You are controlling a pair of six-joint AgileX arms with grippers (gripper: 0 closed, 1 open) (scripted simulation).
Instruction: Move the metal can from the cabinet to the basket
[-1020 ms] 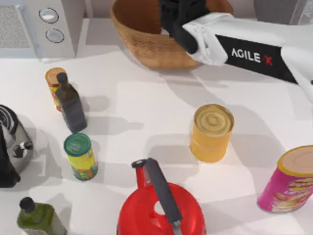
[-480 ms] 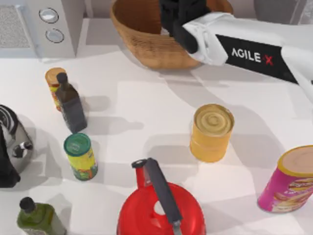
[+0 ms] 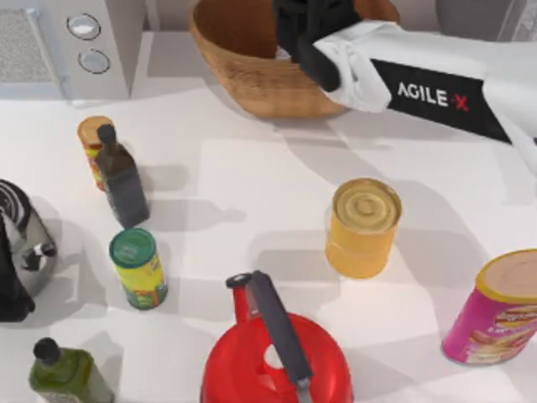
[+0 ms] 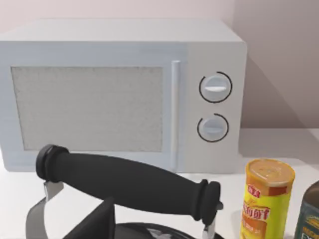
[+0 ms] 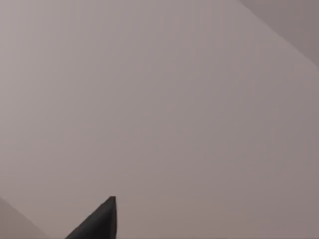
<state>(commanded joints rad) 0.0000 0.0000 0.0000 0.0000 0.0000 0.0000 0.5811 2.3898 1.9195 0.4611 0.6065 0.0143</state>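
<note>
Right pincer (image 3: 294, 29) over basket (image 3: 231, 50) in top view; grip unclear. Left wrist view: microwave (image 4: 119, 94).

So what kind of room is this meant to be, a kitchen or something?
Most likely a mock kitchen counter in a rendered simulation. A microwave with two round knobs stands at the back left, a red kettle sits at the front, and tins and bottles, such as the yellow tin, are spread over the white table.
</note>
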